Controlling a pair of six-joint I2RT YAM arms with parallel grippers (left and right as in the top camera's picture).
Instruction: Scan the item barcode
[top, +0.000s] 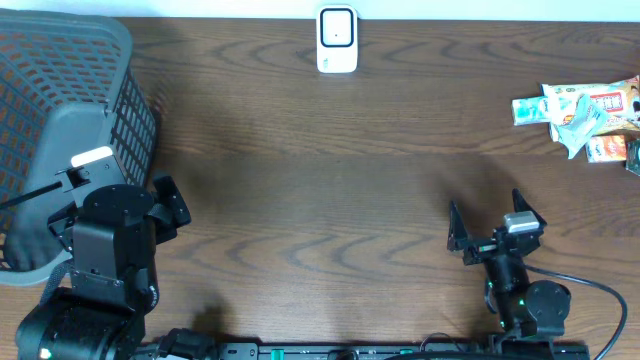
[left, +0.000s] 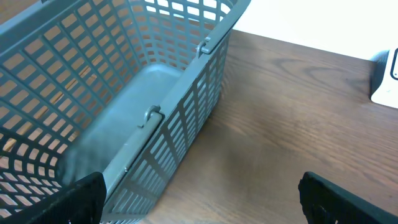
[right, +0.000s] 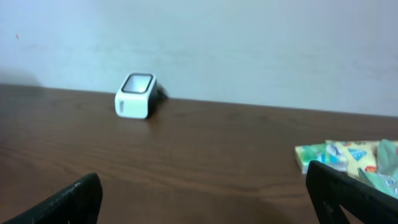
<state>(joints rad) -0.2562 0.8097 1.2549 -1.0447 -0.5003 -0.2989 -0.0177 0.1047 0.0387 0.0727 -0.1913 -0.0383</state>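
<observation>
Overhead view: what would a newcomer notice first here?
The big grey mesh basket fills the far left corner of the table. A small white scanner stands at the middle of the far edge, and a pile of bright snack packets lies at the right edge. The left pincer and right pincer are both open and empty near the front edge.

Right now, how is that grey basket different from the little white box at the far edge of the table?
The basket is grey with open lattice walls; the white barcode scanner is solid, with a dark-framed window on its face. The basket is far larger than the scanner. The basket sits at the left edge; the scanner sits at the middle of the far edge. Both rest on the wooden table.
</observation>
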